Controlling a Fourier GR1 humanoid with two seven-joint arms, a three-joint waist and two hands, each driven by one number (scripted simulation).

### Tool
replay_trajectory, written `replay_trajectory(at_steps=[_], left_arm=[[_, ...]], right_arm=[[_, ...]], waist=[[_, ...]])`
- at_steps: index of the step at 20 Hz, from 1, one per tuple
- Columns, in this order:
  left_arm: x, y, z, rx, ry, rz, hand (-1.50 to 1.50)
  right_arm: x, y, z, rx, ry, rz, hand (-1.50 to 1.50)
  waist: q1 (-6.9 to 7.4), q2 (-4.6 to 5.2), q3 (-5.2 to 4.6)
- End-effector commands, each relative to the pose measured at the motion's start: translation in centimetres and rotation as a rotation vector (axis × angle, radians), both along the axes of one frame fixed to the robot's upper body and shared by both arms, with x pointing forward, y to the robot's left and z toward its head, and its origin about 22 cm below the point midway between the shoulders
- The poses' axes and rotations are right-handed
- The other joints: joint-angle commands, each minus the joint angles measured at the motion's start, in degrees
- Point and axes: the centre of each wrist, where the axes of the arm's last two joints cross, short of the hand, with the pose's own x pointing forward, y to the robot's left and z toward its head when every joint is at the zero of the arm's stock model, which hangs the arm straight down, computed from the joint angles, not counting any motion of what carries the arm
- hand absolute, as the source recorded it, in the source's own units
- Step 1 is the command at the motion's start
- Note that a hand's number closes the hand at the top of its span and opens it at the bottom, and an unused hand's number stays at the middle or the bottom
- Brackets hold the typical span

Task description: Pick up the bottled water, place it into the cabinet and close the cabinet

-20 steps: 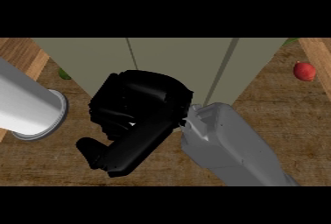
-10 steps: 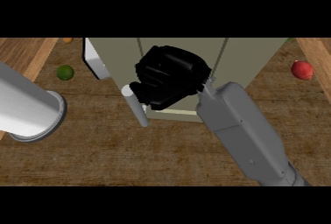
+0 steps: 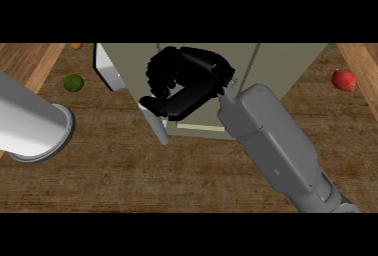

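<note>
My right hand [image 3: 188, 85] hangs in front of the grey cabinet [image 3: 280, 70], at its open left side, with fingers and thumb curled. The bottled water shows nowhere on the counter; the curled fingers hide it. The thumb lies close to the edge of the cabinet's open door [image 3: 111, 70], which swings out to the left and toward me. A pale strip of the cabinet's shelf [image 3: 201, 128] shows below the hand. Only my left forearm [image 3: 33, 125] shows, at the left edge; its hand is out of view.
A green lime [image 3: 73, 82] lies on the wooden counter [image 3: 148, 180] left of the door. A red apple [image 3: 343, 80] sits right of the cabinet. A small orange thing [image 3: 76, 46] peeks in at the top left.
My right hand has moved from low and close to my head up and away to the cabinet's opening, staying curled. The open door has come into view. The left forearm stays put.
</note>
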Motion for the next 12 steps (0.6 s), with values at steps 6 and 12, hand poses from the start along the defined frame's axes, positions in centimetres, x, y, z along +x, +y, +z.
replay_trajectory(at_steps=[6,12], left_arm=[[0.6,-0.3,0.2,-0.009,-0.023,-0.051,-1.5],[1.4,-0.7,0.1,-0.015,-0.026,-0.078,-1.5]], right_arm=[[1.9,0.0,6.2,0.104,-0.158,-0.251,-1.5],[2.6,-1.1,6.5,0.095,-0.174,-0.273,-1.5]], waist=[[0.44,0.15,0.2],[0.25,0.43,0.19]])
